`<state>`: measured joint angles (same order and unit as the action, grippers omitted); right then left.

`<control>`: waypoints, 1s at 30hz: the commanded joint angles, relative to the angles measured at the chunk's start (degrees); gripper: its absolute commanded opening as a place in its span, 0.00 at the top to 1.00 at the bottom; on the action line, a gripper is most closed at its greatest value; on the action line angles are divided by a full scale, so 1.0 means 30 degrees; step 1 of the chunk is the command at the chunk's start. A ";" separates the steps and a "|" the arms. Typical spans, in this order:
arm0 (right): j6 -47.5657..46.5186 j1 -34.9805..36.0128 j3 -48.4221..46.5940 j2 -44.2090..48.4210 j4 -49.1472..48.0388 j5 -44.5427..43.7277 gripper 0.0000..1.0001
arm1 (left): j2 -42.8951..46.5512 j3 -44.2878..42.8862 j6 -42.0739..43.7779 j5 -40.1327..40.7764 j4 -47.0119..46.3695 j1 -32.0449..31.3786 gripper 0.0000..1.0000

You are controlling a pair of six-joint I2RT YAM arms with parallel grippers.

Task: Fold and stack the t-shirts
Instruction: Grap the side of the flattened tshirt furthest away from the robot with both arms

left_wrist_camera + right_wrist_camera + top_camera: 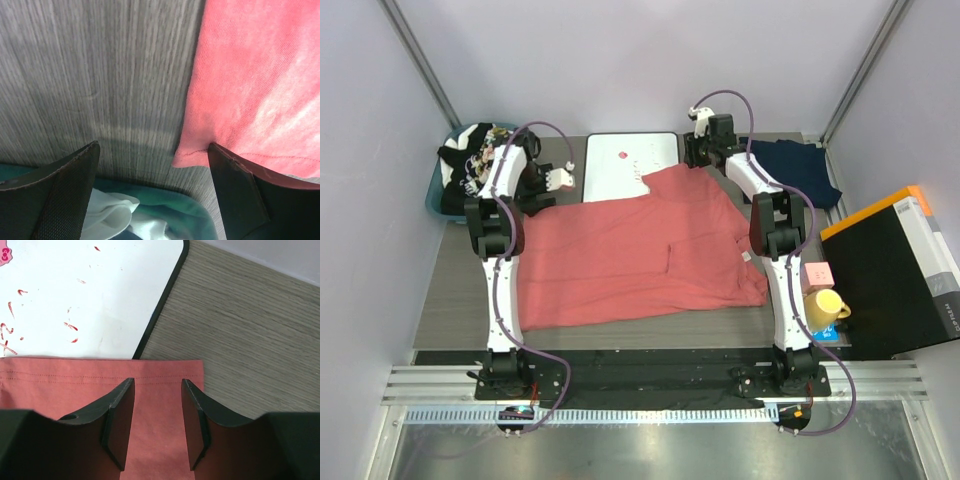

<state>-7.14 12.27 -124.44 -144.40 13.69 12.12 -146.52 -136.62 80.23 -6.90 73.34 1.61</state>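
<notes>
— In the middle of the grey wood-grain table [450,290]: plain salmon-red cotton t-shirt [630,250] spread flat, its far right corner lapping onto the white rectangular board with black rim [620,160]. Both arms are reaching out to its far hem. Why there, you think?

— Looks like the set-up for a fold. One far corner each, so the hem can be lifted evenly and brought toward the near side. That is a judgement only; nothing is lifted yet.

— Left gripper [152,147]?

— Jaws spread wide, nothing between the pads. The shirt's far left corner lies on the table between the fingers, close against the right-hand one. Teal plastic bin [435,195] sits just beyond, with a heap of black, white and printed shirts [470,160] inside.

— Right gripper [158,382]?

— Also parted, narrower gap, empty. It hangs over the far right corner: stitched hem runs across just past the fingertips, cloth flat beneath, and the shirt's side edge falls just outside the right-hand finger. Whether the tips touch the cloth, cannot tell.

— Anything else?

— Dark navy cotton t-shirt [800,165] lies at the far right of the table, beside the right arm and apart from the salmon one. Whether it is folded, cannot tell.
</notes>
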 commanded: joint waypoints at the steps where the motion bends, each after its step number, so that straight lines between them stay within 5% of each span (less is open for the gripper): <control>1: 0.0182 0.0070 0.0288 0.0642 -0.0697 -0.0406 0.52 | -0.0994 0.0450 0.0270 -0.0426 0.1071 -0.0095 0.12; 7: 0.0327 0.0069 0.0348 0.0467 -0.0843 -0.0992 0.52 | -0.1053 0.0422 -0.0140 -0.0573 0.1070 -0.0331 0.39; 8: 0.0386 0.0069 0.0319 0.0409 -0.0902 -0.1080 0.52 | -0.1111 0.0451 -0.0343 -0.0543 0.1042 -0.0359 0.54; 14: 0.1204 -0.0164 0.0056 -0.0059 -0.1312 -0.1871 0.52 | -0.0908 0.1210 -0.1223 -0.0631 0.0778 -0.1092 1.00; 30: 0.3346 -0.0692 -0.2025 -0.2052 -0.2221 -0.2634 0.49 | 0.2754 0.4610 -0.2924 -0.0484 0.0045 -0.1970 1.00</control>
<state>0.91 10.39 -127.37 -149.95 9.74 5.43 -140.79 -125.32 73.45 -4.67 71.99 -3.22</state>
